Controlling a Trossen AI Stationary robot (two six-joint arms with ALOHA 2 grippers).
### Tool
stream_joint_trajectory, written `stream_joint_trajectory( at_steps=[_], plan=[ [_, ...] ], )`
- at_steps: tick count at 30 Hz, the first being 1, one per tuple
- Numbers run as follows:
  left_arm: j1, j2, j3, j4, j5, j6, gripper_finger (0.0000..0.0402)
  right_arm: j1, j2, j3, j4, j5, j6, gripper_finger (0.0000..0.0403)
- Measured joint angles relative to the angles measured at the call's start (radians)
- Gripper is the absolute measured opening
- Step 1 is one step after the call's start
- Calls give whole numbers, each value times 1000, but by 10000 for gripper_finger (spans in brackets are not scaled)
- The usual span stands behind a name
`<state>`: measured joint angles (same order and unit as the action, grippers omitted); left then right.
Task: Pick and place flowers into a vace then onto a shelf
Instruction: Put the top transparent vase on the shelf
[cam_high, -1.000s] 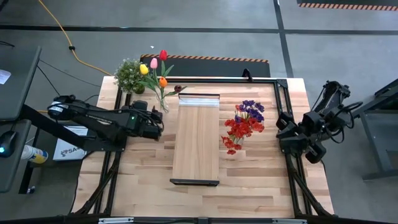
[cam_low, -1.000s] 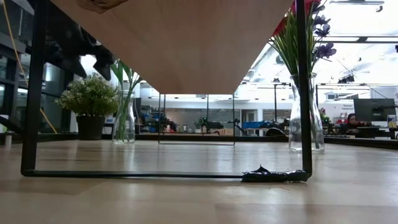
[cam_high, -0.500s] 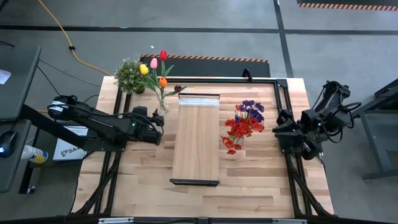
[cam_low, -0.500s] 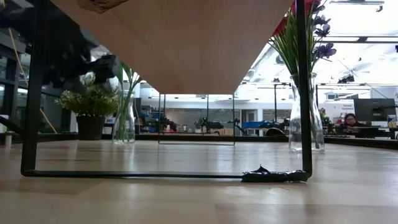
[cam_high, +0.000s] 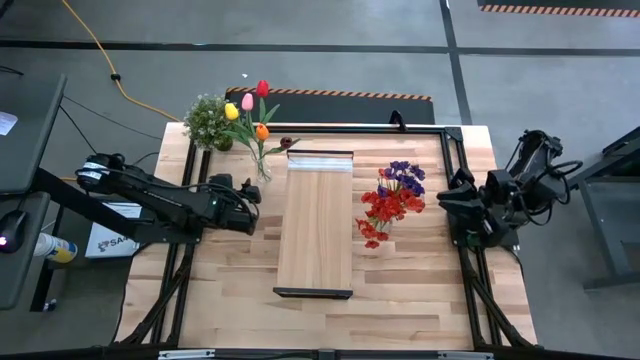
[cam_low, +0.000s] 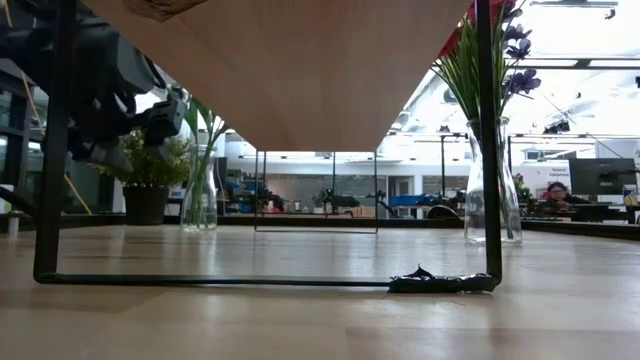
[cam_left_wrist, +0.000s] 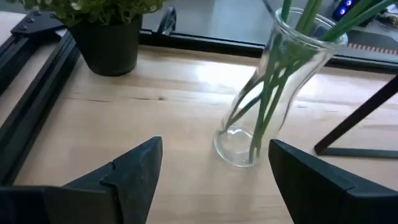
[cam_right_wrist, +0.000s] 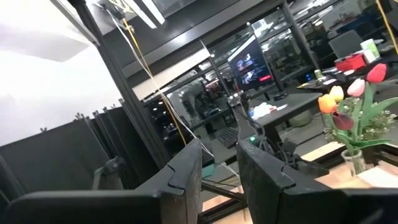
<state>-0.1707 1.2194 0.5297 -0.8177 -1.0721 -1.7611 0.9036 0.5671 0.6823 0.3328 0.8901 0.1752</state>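
Now the left claw, fingers spread, lines up on the clear glass tulip vase at twelve o'clock; next, clamp and lift shelfward.

A grey concrete floor, crossed by dark seam lines, is seen around the light planked wooden tabletop, with a yellow cable trailed across it and a black mat edged in orange-and-black hazard stripes laid beyond the table's far side. In the low view, an open workshop hall is shown beyond the table, lit brightly by white ceiling light strips and filled with distant benches and a dark monitor. A grey desk edge is visible at one side of the high view.
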Motion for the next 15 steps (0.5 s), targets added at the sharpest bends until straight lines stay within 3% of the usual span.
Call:
stream_joint_trajectory(
  at_steps=[6, 11, 15],
  plan=[
    [0, 0, 0, -2, 5, 7, 326, 0, 0, 0, 0, 1, 0, 94],
    [0, 0, 0, 5, 23, 162, 325, 0, 0, 0, 0, -8, 0, 94],
    [0, 0, 0, 15, -1, 137, 331, 0, 0, 0, 0, -23, 0, 94]
  ],
)
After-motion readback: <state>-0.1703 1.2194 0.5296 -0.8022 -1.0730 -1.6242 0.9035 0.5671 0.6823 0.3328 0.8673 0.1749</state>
